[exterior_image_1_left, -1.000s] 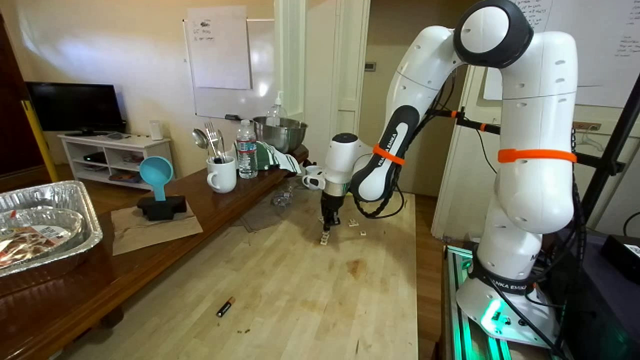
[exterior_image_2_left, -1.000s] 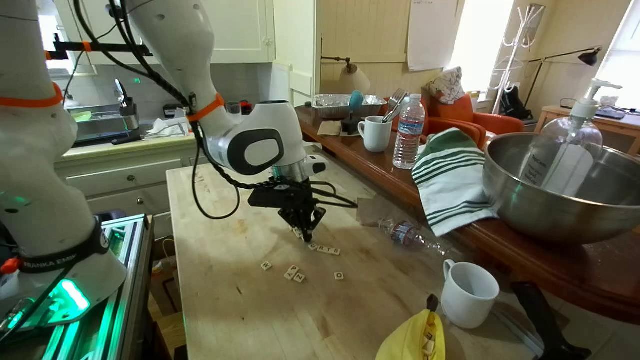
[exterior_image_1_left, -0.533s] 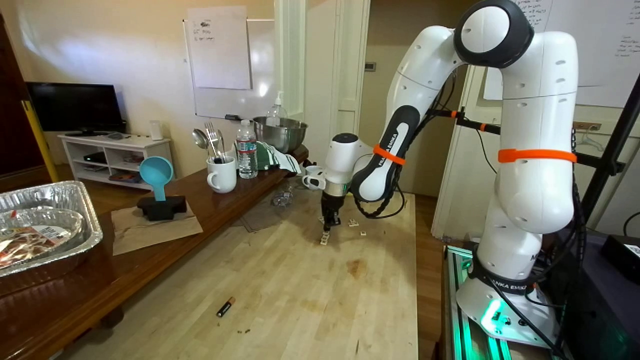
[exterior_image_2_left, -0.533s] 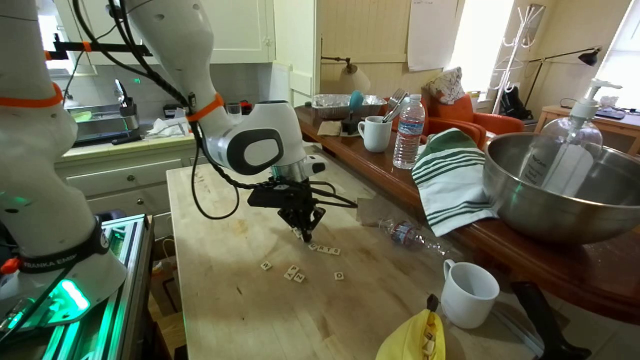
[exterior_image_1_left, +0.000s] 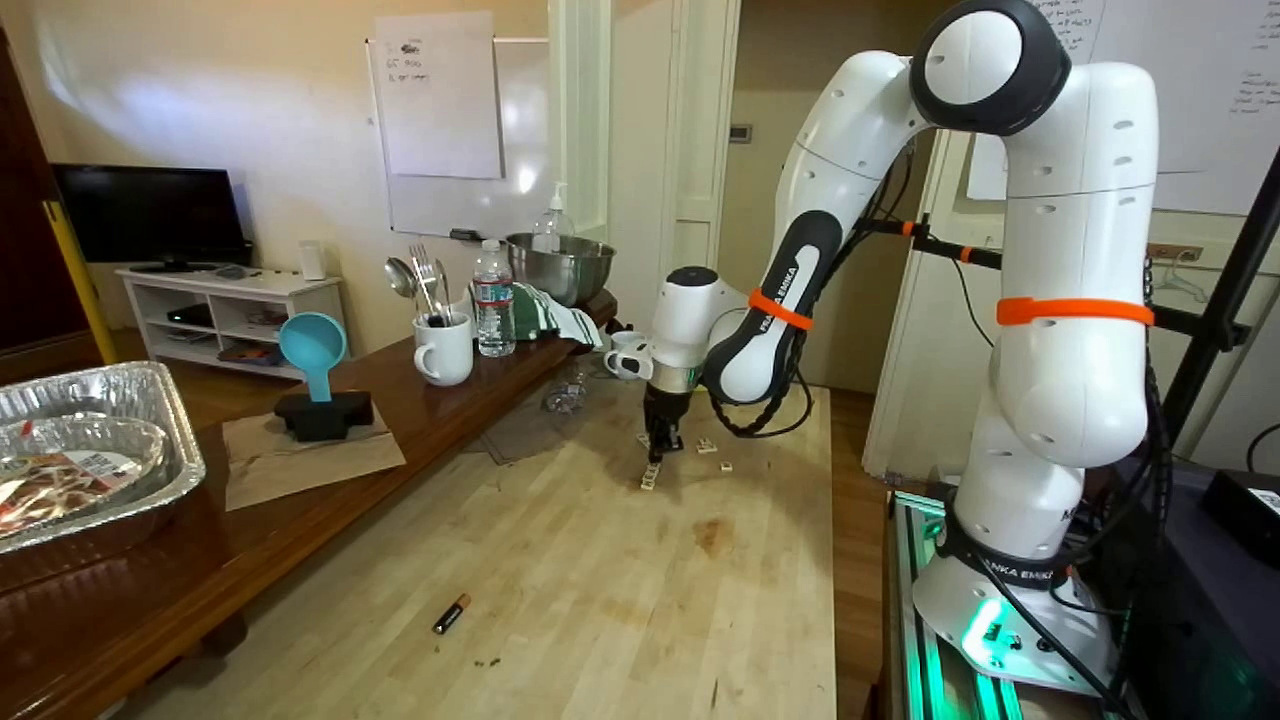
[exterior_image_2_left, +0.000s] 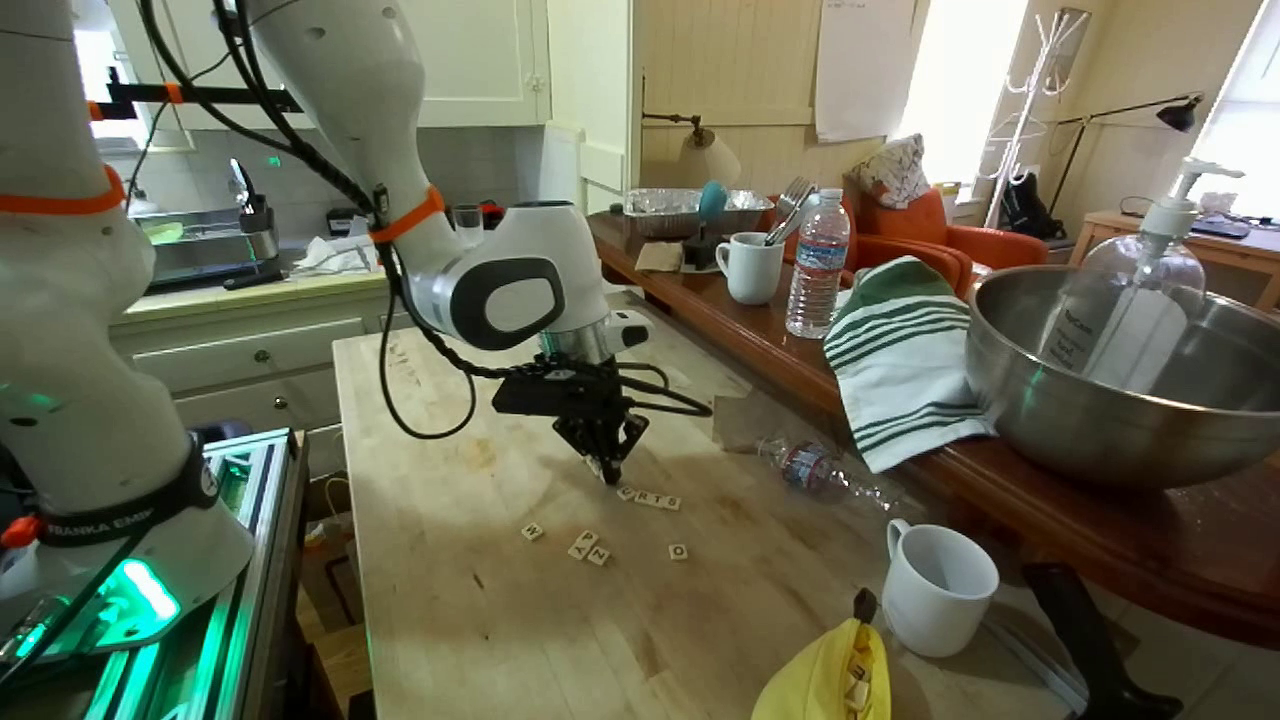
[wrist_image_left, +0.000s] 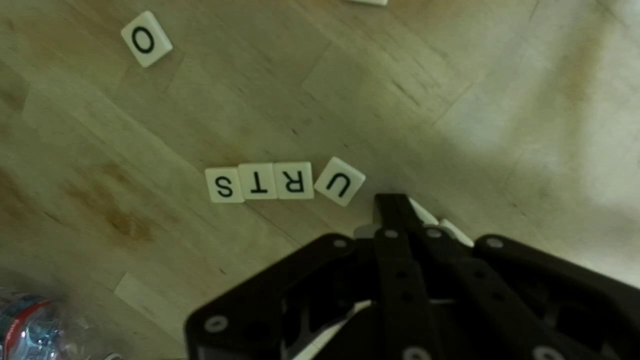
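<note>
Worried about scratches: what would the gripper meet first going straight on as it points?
Most likely the wooden tabletop, but depth is unclear: letter tiles lie so near the gripper that one could come first.

The letter tiles (wrist_image_left: 259, 181) look smooth, the tabletop (exterior_image_2_left: 550, 630) matt wood, the bowl (exterior_image_2_left: 1120, 440) shiny metal.

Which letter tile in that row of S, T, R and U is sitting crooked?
The U tile, at the end nearest the gripper: it is turned at an angle, while the R tile, T tile and S tile line up nearly straight.
</note>
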